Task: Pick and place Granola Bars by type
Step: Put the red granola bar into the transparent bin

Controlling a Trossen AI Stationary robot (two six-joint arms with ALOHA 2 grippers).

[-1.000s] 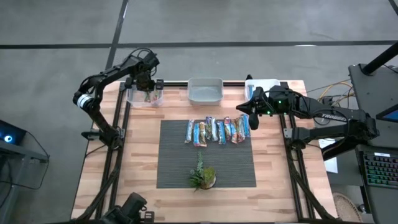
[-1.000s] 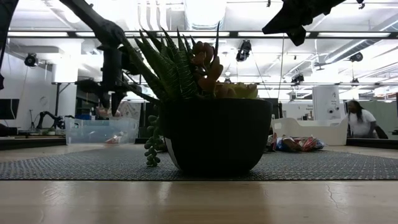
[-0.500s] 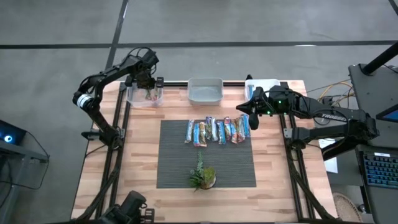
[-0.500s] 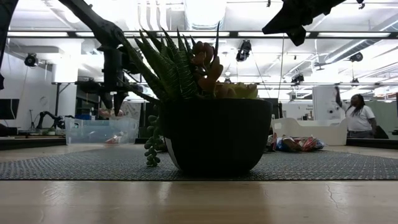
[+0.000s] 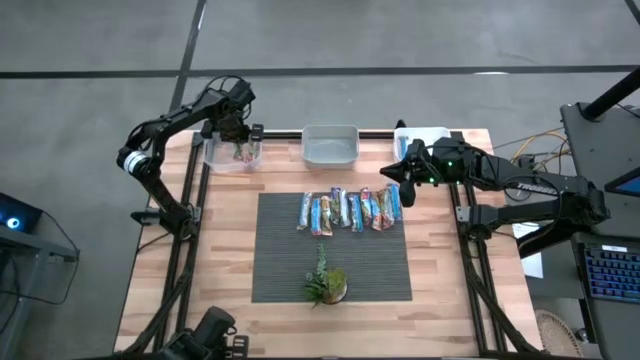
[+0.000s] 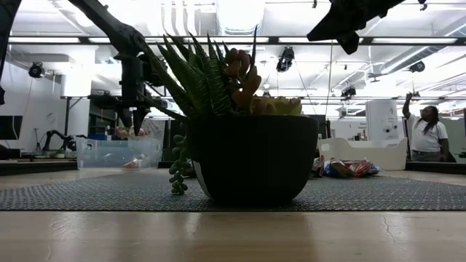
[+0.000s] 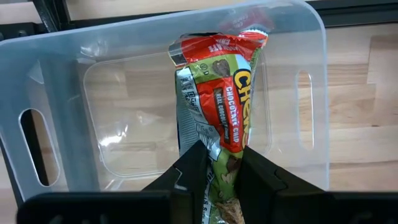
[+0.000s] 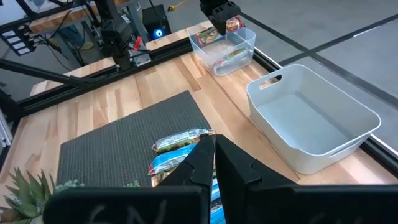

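Several Granola Bars [image 5: 350, 210] lie side by side in a row on the dark mat [image 5: 280, 260]; the right wrist view shows their row's end [image 8: 180, 143]. My left gripper [image 5: 237, 135] points down over the clear bin [image 5: 232, 157] at the far left and is shut on a red-and-green granola bar [image 7: 227, 93]. Another bar [image 8: 227, 56] lies on that bin's floor. My right gripper [image 8: 214, 155] hovers shut above the right end of the row, touching nothing. My left gripper pinches the red-and-green bar near its middle between its two fingers [image 7: 193, 171]. The fingers come from above, pointing down. The bar is held roughly level between them over the clear bin's opening; whether it touches the bin, I cannot tell.
A grey-white bin [image 5: 330, 145] stands at the far middle and a white bin [image 5: 422, 135] at the far right, partly under my right arm. A small potted plant [image 5: 325, 285] sits on the mat's near part and fills the low view [image 6: 251, 156].
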